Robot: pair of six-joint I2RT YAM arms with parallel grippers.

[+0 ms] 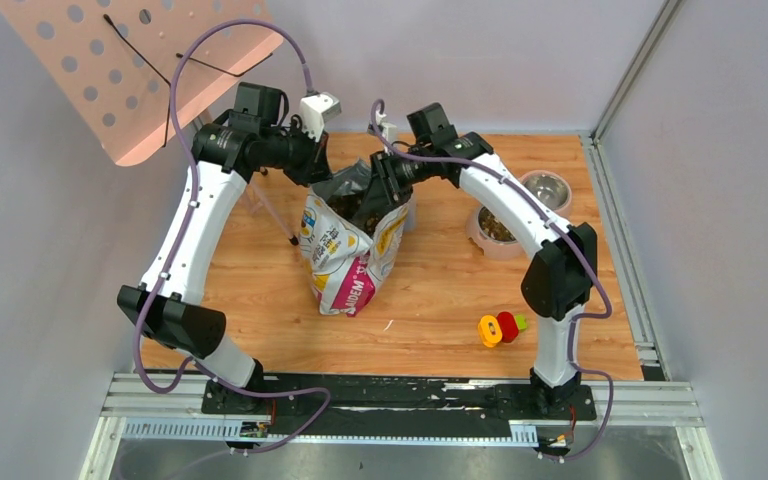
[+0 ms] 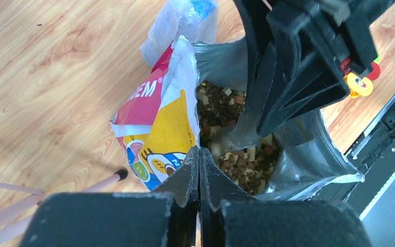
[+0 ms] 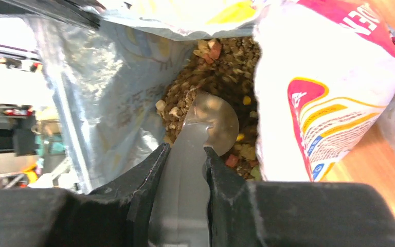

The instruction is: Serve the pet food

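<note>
Glossy bag (image 2: 154, 118) lettered "DEM", left hand (image 2: 199, 154) closed, pinching its rim, right hand (image 3: 186, 150) clamping scoop (image 3: 213, 123) in pet food (image 3: 205, 67), bowls (image 1: 545, 188) at bag's three o'clock

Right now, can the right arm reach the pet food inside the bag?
Probably yes: the bag mouth gapes open, and the scoop in the right claw sits among the pet food.

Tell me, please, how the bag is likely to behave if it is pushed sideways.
The bag is probably floppy: its walls are creased and its mouth is crumpled. Standing on end, apparently held at the rim only by the left pincer, it may tip if released. The kibble inside likely adds weight and would shift.
</note>
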